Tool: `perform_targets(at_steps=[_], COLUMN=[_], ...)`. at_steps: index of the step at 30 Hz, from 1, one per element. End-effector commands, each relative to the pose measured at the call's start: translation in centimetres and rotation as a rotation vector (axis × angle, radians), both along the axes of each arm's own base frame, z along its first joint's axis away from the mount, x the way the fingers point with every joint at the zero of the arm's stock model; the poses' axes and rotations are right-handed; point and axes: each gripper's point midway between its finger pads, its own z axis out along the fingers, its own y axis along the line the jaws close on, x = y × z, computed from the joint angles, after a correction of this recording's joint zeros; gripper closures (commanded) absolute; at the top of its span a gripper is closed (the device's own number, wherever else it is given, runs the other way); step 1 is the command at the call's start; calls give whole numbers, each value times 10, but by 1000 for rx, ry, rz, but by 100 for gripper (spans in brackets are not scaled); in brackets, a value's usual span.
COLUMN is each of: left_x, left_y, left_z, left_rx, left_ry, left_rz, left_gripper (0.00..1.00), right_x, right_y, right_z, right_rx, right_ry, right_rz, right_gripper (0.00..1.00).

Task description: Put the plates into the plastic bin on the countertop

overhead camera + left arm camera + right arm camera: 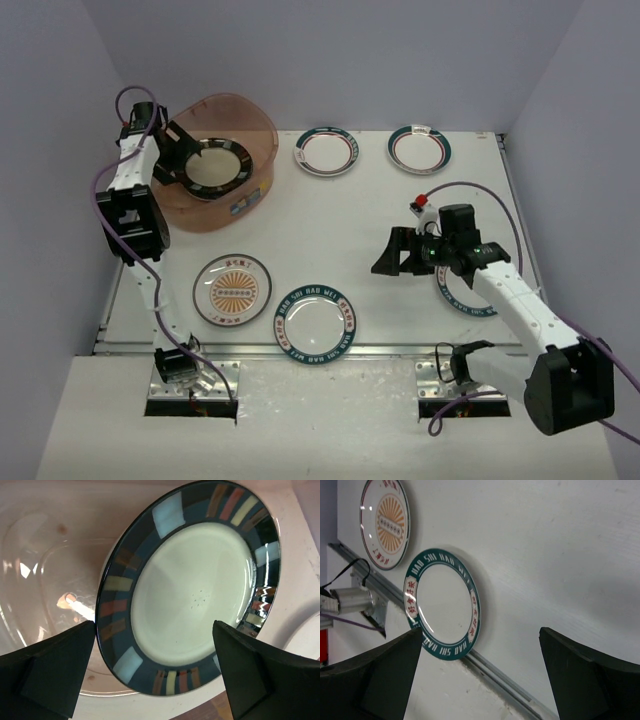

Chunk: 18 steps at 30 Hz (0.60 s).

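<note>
The pinkish plastic bin (255,130) stands at the back left of the white countertop (330,230). A dark-rimmed plate with coloured bars (215,165) lies in it and fills the left wrist view (195,590), tilted against the bin's floor (45,585). My left gripper (183,152) is open just above that plate's near edge, its fingers (55,670) clear of the rim. My right gripper (396,255) is open and empty above the middle right of the countertop. A teal-lettered plate (316,323) and an orange sunburst plate (232,290) lie near the front edge; both show in the right wrist view (442,605), (385,522).
Two teal-red banded plates (326,150), (419,149) lie along the back edge. Another teal-rimmed plate (462,297) is mostly hidden under my right arm. A small red-topped camera is part of my right arm. The metal rail (505,677) runs along the front edge.
</note>
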Motion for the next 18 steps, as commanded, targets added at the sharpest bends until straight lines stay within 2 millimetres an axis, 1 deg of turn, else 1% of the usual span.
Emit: perform_targets(at_steps=[1,2,5,7,8,11,12,13,14,17,18], left_x=[12,12,4,-7,-11,-18,-22,-23,-25,-43,-49], left_y=[-22,-27,-29,-25,-17,-8,-3,-3,-5,-30,-37], left_z=[13,13,10,2,3,31,48,72,100,195,206], left_rx=[-23,-24,9,25,63,123,149,167,178,197,200], left_ry=[-35,-32,6,61,78,36,3,-59,-130,-350,-379], left_rz=[-134,-159,-176,-156,-119,-78,-52,-39,-37,-78,-95], left_gripper=[0,0,0,0,0,0,0,0,0,0,0], right_x=[-10,-14,-18,-17,-18,-15,-11,-11,-12,-17,-17], right_y=[31,39,51,55,57,57,56,57,58,66,68], right_z=[-16,-21,-31,-33,-33,-35,-38,-41,-46,-60,-67], right_rx=[99,117,90,66,57,42,35,41,48,75,75], right_ry=[43,56,75,76,73,65,59,64,79,125,140], right_rz=[84,106,132,140,146,130,114,116,120,142,146], right_gripper=[1,1,1,1,1,1,1,1,1,1,1])
